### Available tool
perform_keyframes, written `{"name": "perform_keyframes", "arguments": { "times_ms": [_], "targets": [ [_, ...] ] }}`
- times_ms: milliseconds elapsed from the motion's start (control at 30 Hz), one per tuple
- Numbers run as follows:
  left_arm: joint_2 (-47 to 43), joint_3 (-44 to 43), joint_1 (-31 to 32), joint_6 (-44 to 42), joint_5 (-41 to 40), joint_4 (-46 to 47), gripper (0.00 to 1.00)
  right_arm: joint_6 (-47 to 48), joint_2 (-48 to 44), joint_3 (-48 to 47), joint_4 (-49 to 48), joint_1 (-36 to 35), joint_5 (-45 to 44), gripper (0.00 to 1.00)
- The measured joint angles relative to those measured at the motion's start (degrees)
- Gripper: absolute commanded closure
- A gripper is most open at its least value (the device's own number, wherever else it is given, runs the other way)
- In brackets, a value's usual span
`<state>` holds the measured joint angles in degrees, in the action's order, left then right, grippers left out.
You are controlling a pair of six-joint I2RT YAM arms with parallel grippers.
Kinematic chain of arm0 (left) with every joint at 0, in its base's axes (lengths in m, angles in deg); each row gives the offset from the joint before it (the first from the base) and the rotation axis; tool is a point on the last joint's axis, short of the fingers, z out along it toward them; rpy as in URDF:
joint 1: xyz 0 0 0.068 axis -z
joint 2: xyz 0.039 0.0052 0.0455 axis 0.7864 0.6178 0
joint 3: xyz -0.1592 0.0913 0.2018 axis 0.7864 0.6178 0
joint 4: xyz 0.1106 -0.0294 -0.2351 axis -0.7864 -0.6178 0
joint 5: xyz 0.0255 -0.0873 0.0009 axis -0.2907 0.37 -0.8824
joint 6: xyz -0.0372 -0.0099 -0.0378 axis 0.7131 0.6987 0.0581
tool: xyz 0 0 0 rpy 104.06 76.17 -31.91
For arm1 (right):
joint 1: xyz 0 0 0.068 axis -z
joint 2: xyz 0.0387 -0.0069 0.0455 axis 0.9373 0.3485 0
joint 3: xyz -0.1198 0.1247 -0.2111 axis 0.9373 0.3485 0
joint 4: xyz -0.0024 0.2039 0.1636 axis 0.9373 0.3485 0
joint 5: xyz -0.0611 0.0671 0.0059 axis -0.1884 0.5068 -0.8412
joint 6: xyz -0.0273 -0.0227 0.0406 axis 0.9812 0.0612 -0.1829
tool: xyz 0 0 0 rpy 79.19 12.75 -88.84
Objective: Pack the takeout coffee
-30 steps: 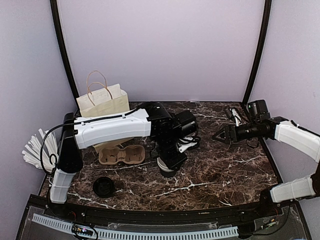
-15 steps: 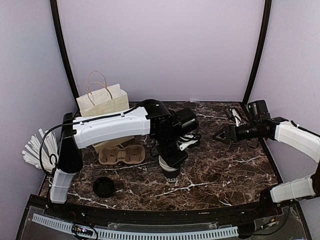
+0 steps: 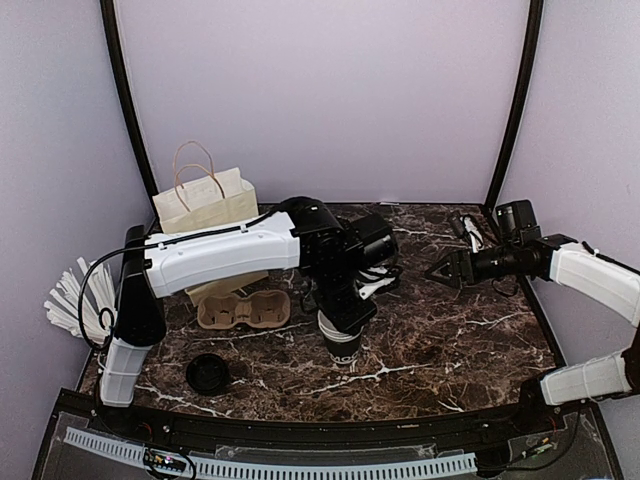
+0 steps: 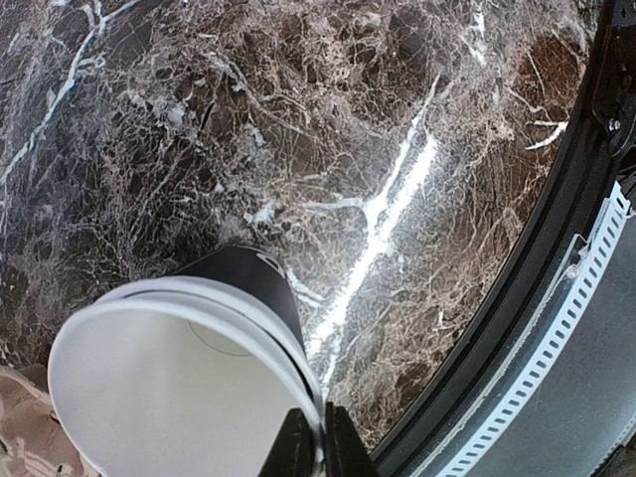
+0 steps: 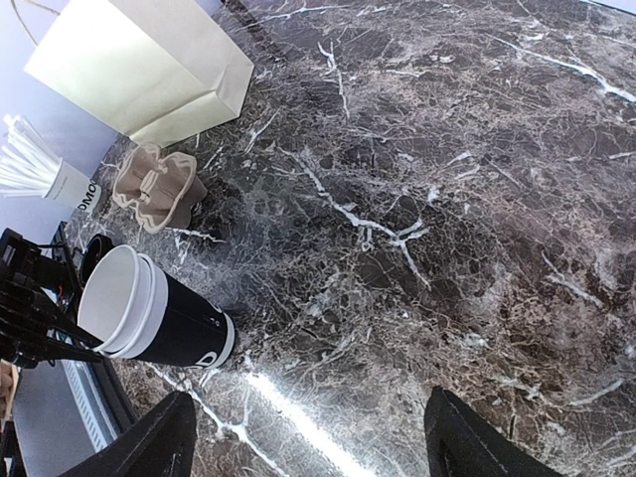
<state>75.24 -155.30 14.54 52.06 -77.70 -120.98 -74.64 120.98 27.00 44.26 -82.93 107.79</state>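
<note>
a: where was the takeout cup (image 3: pixel 342 348)?
b: about mid-bench (image 3: pixel 450 340), right under the left claw (image 3: pixel 343 325). it had a black wall, white print near the base, a white inside and a bare white rim.
a: and the claw had hold of it?
b: yes, clenched on the rim, one finger inside the mouth and the other outside against the wall (in the wrist view the two tips nearly met over the paper). the rim looked doubled, as if a second cup sat inside, but i couldn't tell for sure. i also couldn't tell whether the base touched the bench.
a: the lid?
b: a black lid (image 3: pixel 208 372) lay flat near the front left edge, well apart from the cup. a pulp cup carrier (image 3: pixel 243 310) sat left of the cup and behind the lid. a paper bag (image 3: pixel 205 205) stood behind the carrier.
a: and the right side?
b: the right claw (image 3: pixel 432 270) hung over the right part of the bench. it was released, fingers spread wide with nothing between them, pointing toward the cup.
</note>
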Motion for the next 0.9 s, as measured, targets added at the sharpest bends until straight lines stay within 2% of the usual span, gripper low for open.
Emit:
{"name": "perform_keyframes", "arguments": {
  "times_ms": [133,400,500,667,800,900],
  "targets": [
    [0.0,0.0,0.0,0.0,-0.3,0.0,1.0,0.0,-0.1,0.1,-0.1,0.0,0.0,0.2],
    [0.0,-1.1,0.0,0.5,-2.0,-0.4,1.0,-0.1,-1.0,0.8,-0.2,0.0,0.5,0.2],
    [0.1,-2.8,-0.3,1.3,-3.1,-0.2,1.0,-0.3,-0.6,0.1,1.2,-0.8,1.7,0.24],
    [0.0,-7.1,-1.2,4.6,-6.3,2.2,1.0,1.2,6.3,-10.2,8.8,-5.5,3.4,0.28],
    [-0.5,-7.4,-2.9,8.6,-8.7,7.3,1.0,1.3,10.1,-17.3,11.2,-6.8,4.9,0.25],
    [-2.1,-4.0,-4.3,12.5,-9.2,13.1,1.0,0.8,10.5,-19.3,11.7,-6.9,5.0,0.22]
  ]
}}
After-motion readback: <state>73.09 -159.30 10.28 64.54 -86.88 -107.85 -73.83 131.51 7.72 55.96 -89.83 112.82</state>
